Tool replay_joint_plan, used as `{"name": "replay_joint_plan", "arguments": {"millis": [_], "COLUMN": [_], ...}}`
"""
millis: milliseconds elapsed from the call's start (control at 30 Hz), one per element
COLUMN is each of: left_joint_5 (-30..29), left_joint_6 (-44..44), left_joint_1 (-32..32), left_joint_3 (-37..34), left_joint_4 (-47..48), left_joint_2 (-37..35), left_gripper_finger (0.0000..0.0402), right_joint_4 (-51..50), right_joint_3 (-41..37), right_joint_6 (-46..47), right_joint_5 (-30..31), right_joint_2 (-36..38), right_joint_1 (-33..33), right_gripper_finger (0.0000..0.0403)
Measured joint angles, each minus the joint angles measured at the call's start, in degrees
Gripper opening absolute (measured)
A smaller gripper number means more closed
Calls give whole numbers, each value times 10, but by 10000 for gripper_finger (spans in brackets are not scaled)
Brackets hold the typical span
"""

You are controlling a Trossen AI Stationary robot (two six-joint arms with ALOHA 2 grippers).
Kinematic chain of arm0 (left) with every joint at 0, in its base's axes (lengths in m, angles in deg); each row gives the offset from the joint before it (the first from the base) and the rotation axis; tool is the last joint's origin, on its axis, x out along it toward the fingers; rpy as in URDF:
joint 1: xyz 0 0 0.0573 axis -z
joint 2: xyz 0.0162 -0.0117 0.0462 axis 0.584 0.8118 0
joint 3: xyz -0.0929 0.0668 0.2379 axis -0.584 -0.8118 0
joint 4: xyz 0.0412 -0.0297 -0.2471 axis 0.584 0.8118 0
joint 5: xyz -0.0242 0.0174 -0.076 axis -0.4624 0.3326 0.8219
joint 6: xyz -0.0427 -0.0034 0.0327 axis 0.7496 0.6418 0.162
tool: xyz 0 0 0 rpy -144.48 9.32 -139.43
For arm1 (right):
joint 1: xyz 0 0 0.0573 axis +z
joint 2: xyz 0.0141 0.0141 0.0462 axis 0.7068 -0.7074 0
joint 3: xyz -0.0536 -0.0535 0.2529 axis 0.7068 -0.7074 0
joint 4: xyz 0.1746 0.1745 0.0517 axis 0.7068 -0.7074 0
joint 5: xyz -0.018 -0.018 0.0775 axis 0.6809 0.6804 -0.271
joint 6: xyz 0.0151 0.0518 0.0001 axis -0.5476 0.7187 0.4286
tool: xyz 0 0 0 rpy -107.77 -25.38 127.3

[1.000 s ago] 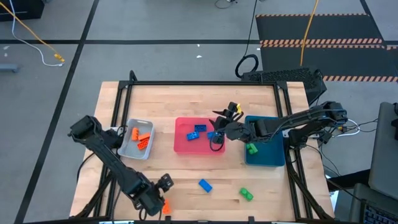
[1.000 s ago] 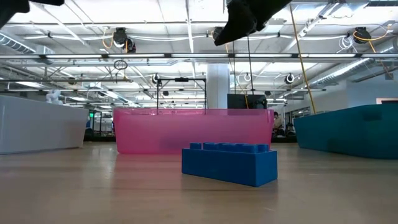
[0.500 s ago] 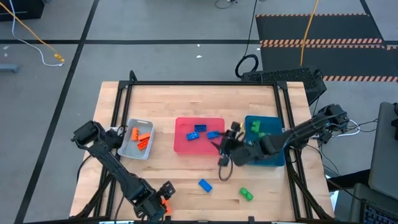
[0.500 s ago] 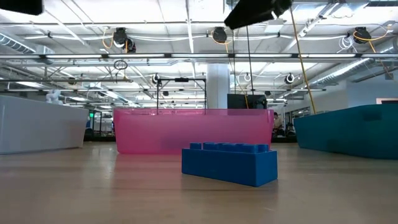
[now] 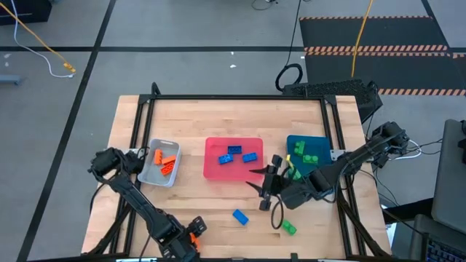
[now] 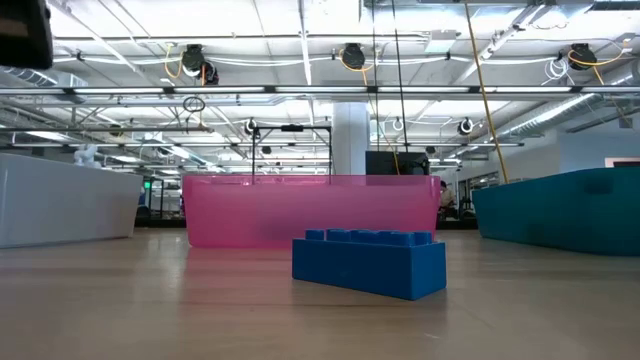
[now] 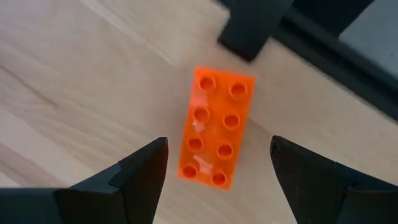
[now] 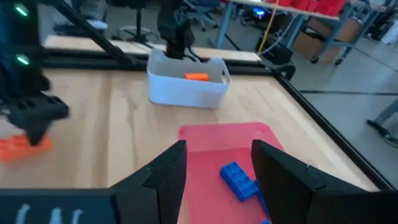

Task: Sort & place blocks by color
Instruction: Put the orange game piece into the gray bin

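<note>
Lying flat, orange block (image 7: pixel 216 129) points between fingers (image 7: pixel 140 174).

The table (image 5: pixel 218 116) is pale wood with visible grain and a smooth, faintly satin finish. The orange block (image 7: pixel 216 128) is glossy moulded plastic with studs. The pink tray (image 6: pixel 310 208) looks translucent plastic; the grey tray (image 8: pixel 186 90) and teal tray (image 6: pixel 565 205) are opaque, smooth plastic. The fingers (image 7: pixel 134 177) are matt black.

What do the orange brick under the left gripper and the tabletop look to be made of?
Orange brick: apparently moulded plastic, semi-glossy, with crisp round studs and uniform colour. Tabletop: looks like wood, probably laminated butcher-block, given its pale parallel strips and grain; finish seems matte.
</note>
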Motion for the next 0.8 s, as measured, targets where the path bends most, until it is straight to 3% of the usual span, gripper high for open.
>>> {"name": "replay_joint_plan", "arguments": {"millis": [400,500,700,800], "left_joint_5": [-2,10,46,48], "left_joint_6": [-2,1,12,17], "left_joint_1": [0,-5,-14,-17], "left_joint_3": [1,1,1,0], "left_joint_4": [-2,-1,1,9], "left_joint_2": [27,28,28,24], "left_gripper_finger": [276,243,137,137], "right_joint_4": [86,86,86,86], "right_joint_3": [0,0,0,0], "right_joint_6": [-56,-63,-63,-63], "right_joint_5": [0,2,3,3], "right_joint_2": [13,16,17,17], "right_joint_1": [24,26,27,27], "right_gripper_finger": [176,176,176,176]}}
